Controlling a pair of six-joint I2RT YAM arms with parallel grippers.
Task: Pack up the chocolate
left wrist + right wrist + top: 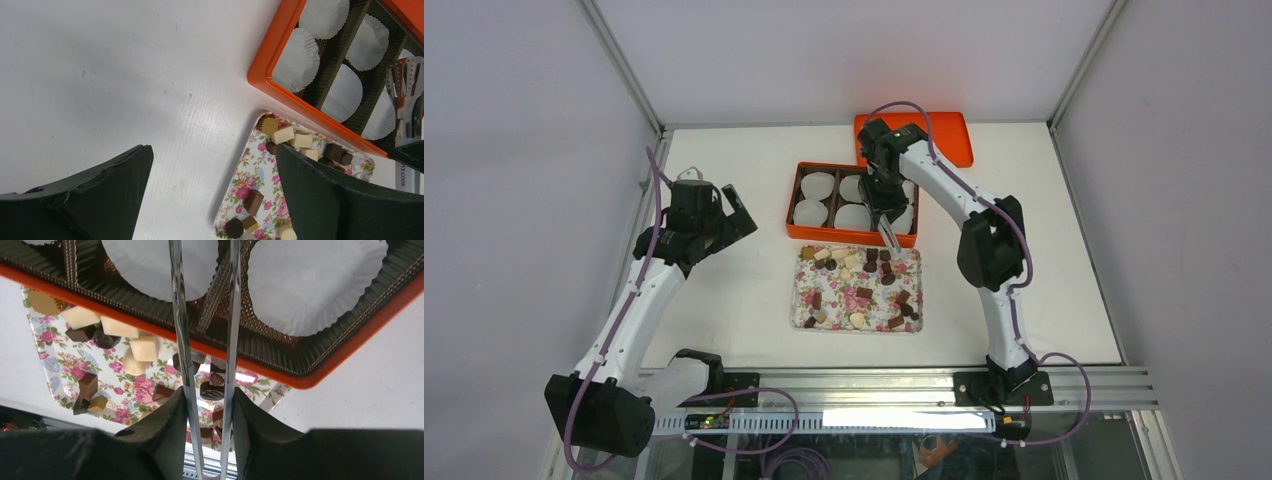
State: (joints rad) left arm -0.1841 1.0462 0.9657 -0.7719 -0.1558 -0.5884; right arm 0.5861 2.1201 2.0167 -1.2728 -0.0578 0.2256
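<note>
**A:** From above, where is the chocolate?

**B:** The small brown, tan and cream chocolate pieces [859,288] lie loose on a rectangular pink-flowered tray [836,308]. It sits on the white table [724,300], just in front of the orange cardboard box [790,205] of white pleated paper cups [817,185]. A flat orange lid [946,135] lies behind the box.

**A:** And the arms?

**B:** The right gripper [886,200] pinches slim metal tongs [890,238] that point down at the tray's far edge. The left gripper [734,212] hangs well to the left with its jaws spread, holding nothing.

**A:** What does the left wrist add?

**B:** The left gripper [214,150] is over bare table. The chocolate pieces [282,135] crowd the tray's [260,167] corner nearest the box [280,50].

**A:** The right wrist?

**B:** The right gripper [209,410] is clamped on the two blades of the tongs [180,315]. The blades stand apart and their tips run out of frame, so I cannot tell whether they hold anything. Below them are chocolate pieces [145,347] on the tray [55,365], the box rim [320,377] and a paper cup [310,285].

**A:** How will the pieces handle?

**B:** I judge them light, hard and smooth, easy to scuff or flick away. Squeeze gently across flat sides. Close neighbours, the raised rim and the flimsy cups stand in the way.
</note>
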